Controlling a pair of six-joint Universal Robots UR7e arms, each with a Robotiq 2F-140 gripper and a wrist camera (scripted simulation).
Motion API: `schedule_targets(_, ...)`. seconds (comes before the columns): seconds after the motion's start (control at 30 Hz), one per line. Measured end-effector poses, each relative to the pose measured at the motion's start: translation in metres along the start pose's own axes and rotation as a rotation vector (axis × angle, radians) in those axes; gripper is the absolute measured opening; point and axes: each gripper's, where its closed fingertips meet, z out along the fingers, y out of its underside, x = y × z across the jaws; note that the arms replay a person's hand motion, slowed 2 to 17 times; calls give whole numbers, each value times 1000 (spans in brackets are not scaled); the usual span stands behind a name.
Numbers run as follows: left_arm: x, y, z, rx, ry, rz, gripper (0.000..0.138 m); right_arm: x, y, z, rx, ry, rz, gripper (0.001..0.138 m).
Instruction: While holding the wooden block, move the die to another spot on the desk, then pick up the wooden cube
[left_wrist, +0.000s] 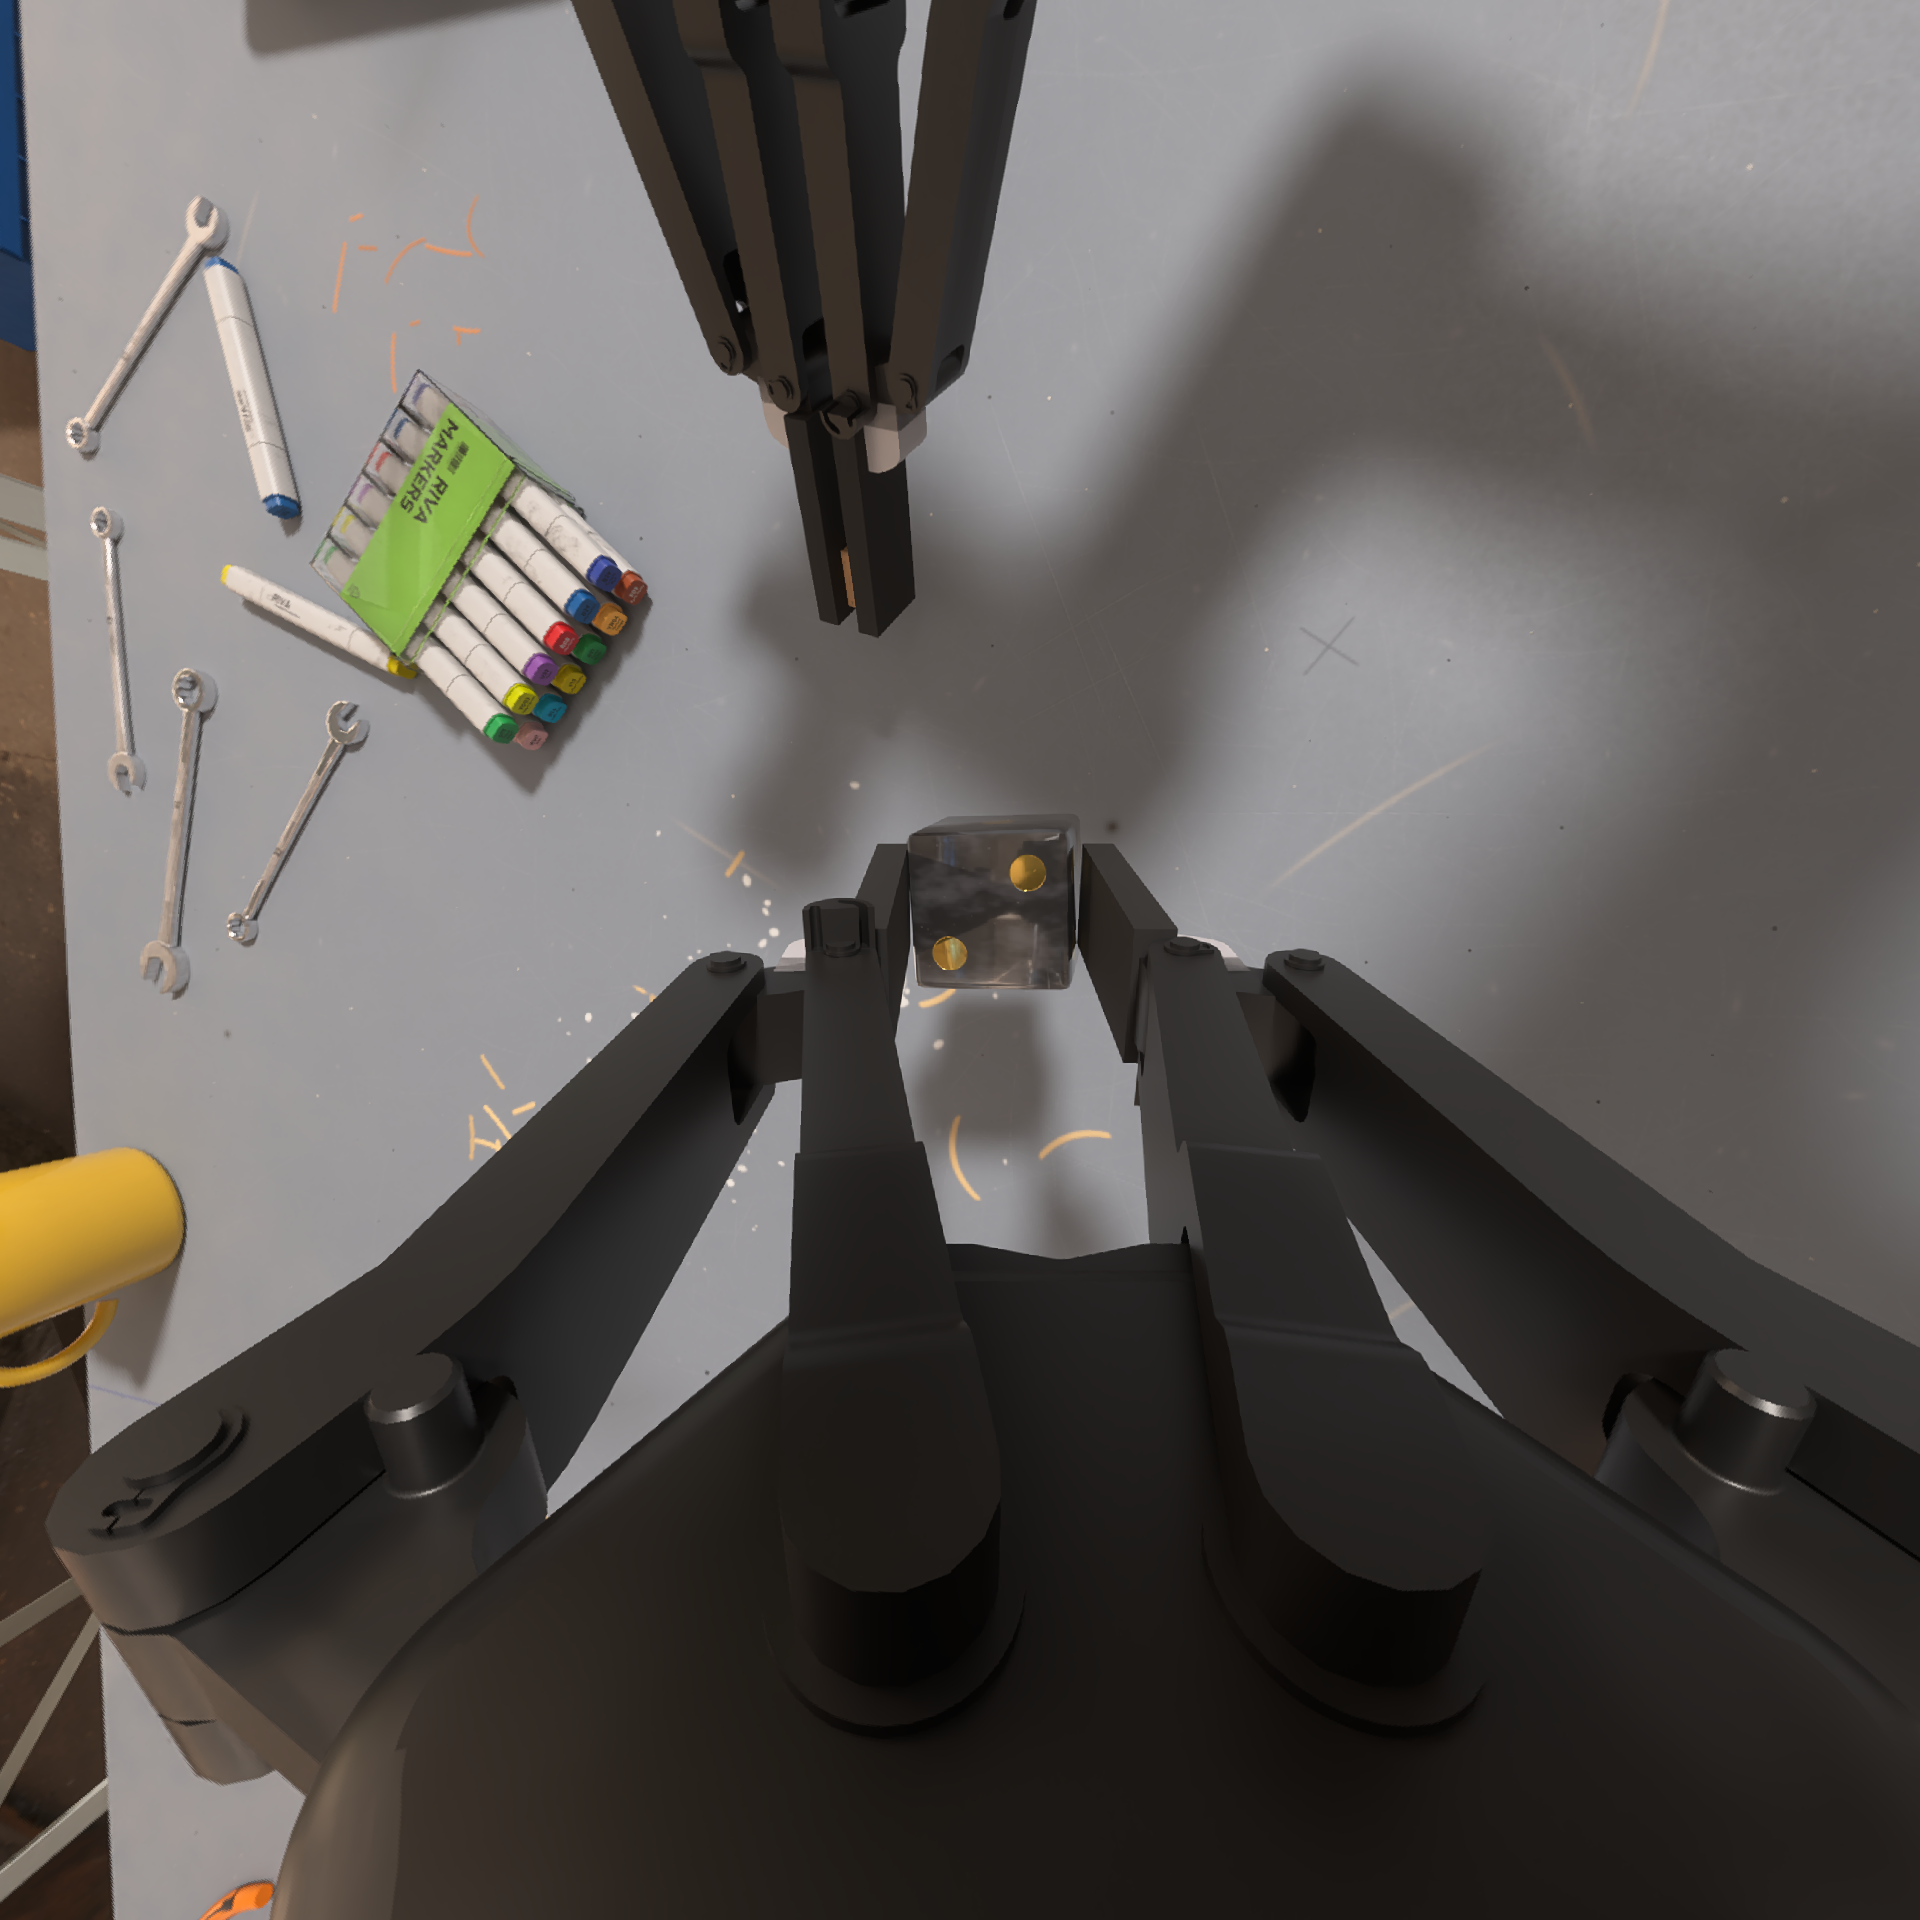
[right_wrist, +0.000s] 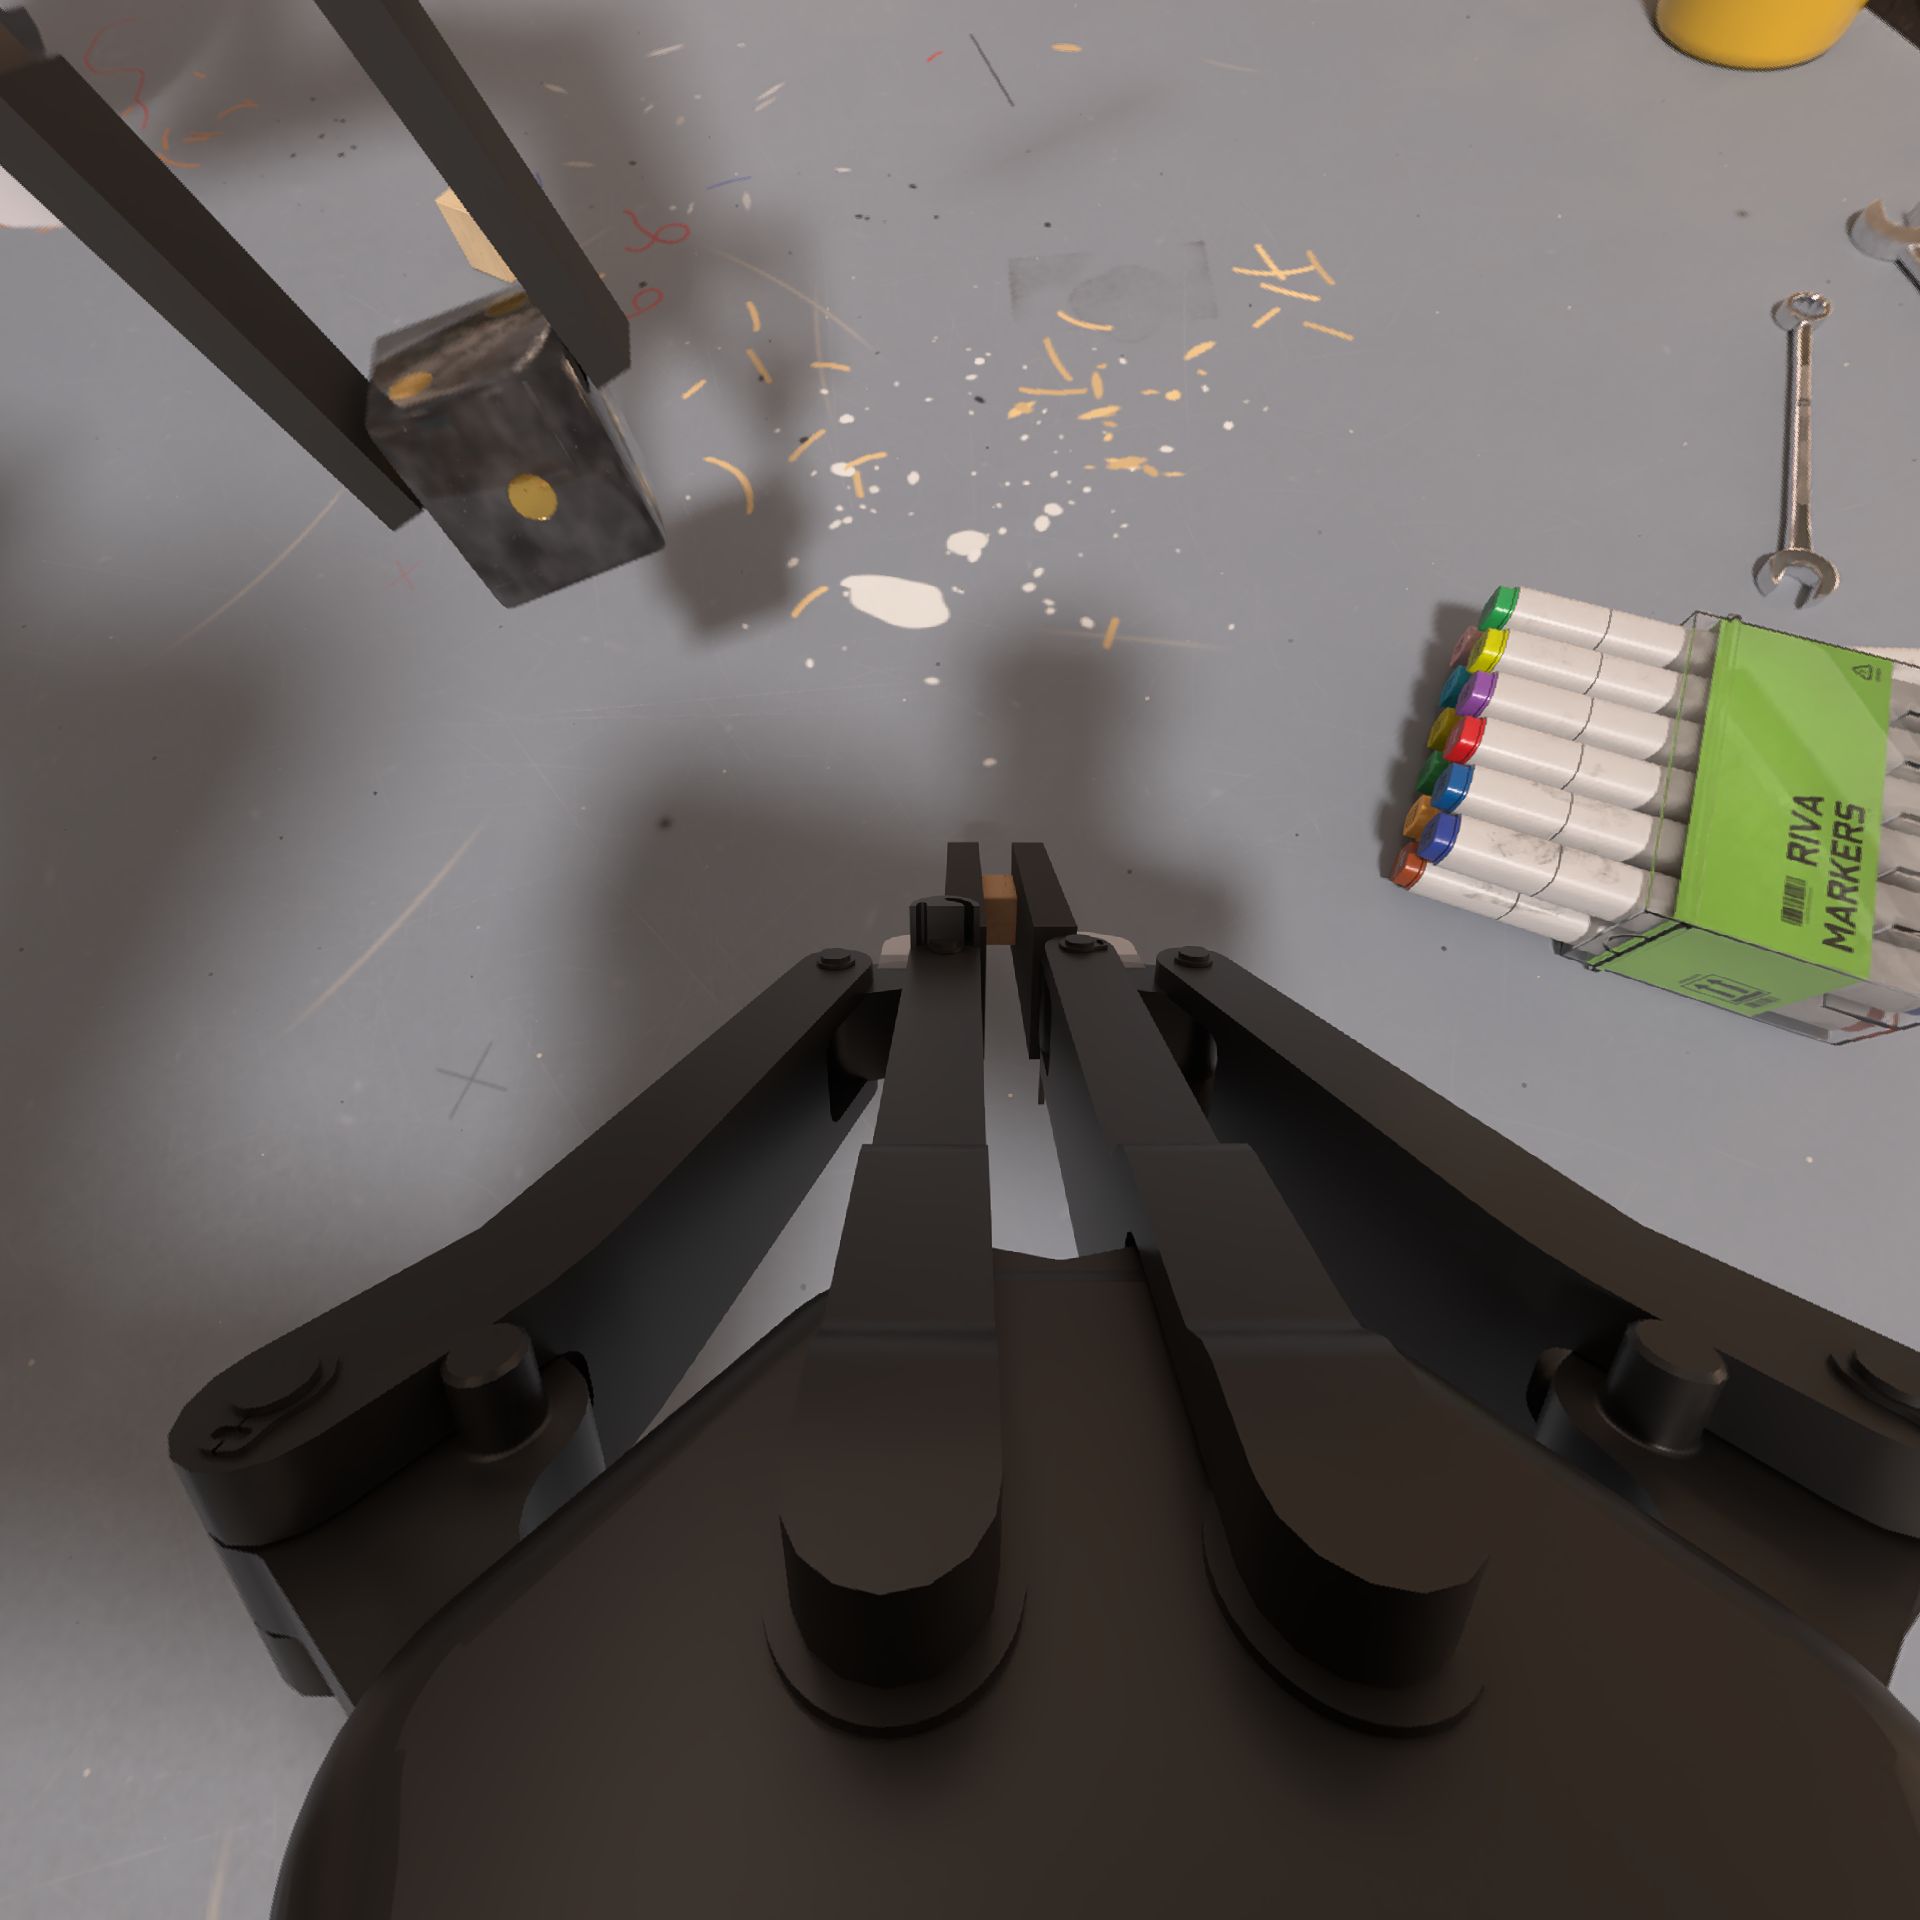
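Note:
My left gripper (left_wrist: 992, 873) is shut on the die (left_wrist: 989, 902), a dark cube with gold pips, and holds it a little above the grey desk (left_wrist: 1455, 520). In the right wrist view the die (right_wrist: 509, 457) hangs between the left gripper's fingers (right_wrist: 187, 260) at the upper left, its shadow on the desk beside it. My right gripper (right_wrist: 995, 857) is shut on a small brown wooden block (right_wrist: 1000, 904); it also shows in the left wrist view (left_wrist: 857, 623) with the block (left_wrist: 847, 577). A pale wooden cube (right_wrist: 470, 241) lies on the desk behind the die, partly hidden by a finger.
A green box of markers (left_wrist: 436, 509) (right_wrist: 1787, 810), two loose markers (left_wrist: 249, 384) and several wrenches (left_wrist: 177, 831) (right_wrist: 1797, 447) lie at one side. A yellow mug (left_wrist: 73, 1236) (right_wrist: 1756, 31) stands near the desk edge (left_wrist: 62, 727).

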Motion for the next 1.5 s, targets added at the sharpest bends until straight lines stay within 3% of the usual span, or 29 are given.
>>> schedule_targets(0.67, -3, 2, 45, -91, 73, 56, 44, 0, 0, 0, 7, -4, -1, 9)
schedule_targets(1.5, 1, 16, 82, -192, 133, 151, 44, 0, 0, 0, 9, -5, -2, 9)
